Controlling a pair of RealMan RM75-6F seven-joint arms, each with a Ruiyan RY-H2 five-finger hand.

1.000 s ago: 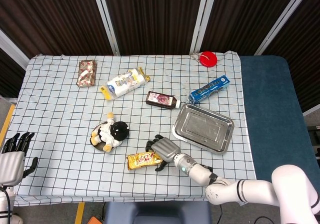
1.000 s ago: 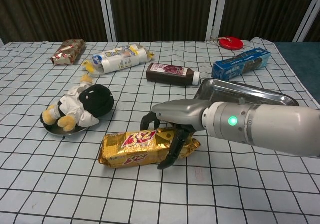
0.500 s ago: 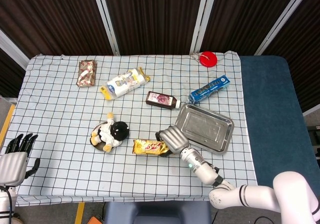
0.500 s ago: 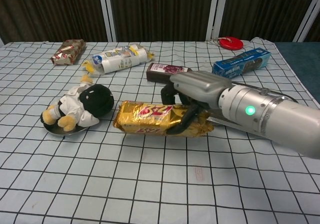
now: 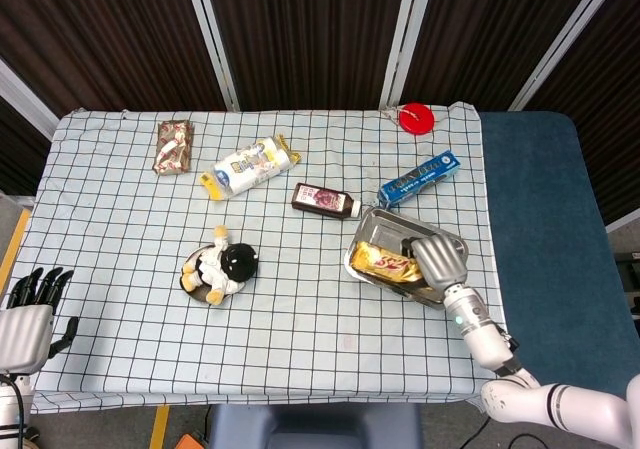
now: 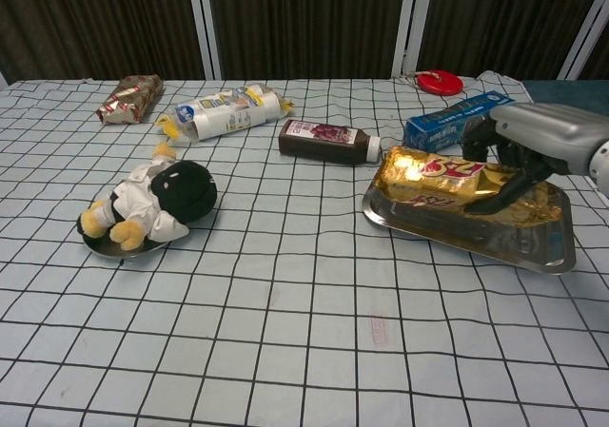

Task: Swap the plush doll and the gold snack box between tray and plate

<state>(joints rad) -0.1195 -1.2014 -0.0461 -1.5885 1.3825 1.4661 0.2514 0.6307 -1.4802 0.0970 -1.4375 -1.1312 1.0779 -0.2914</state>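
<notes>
One gold snack box (image 6: 433, 176), one tray (image 6: 533, 253), one plush doll (image 6: 157, 202), one plate (image 6: 95, 245).

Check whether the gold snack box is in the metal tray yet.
Not yet: the gold snack box is in the air over the metal tray, with the right hand gripping it.

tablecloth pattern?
Pale cloth with a dark grid of checks; clearest in the chest view.

Table: white cloth (image 5: 120, 259) with dark grid | Backdrop: dark curtain (image 5: 300, 29) with pale vertical bars (image 5: 212, 31) | Right: blue surface (image 5: 550, 219) beside table | Light: even, overhead
</notes>
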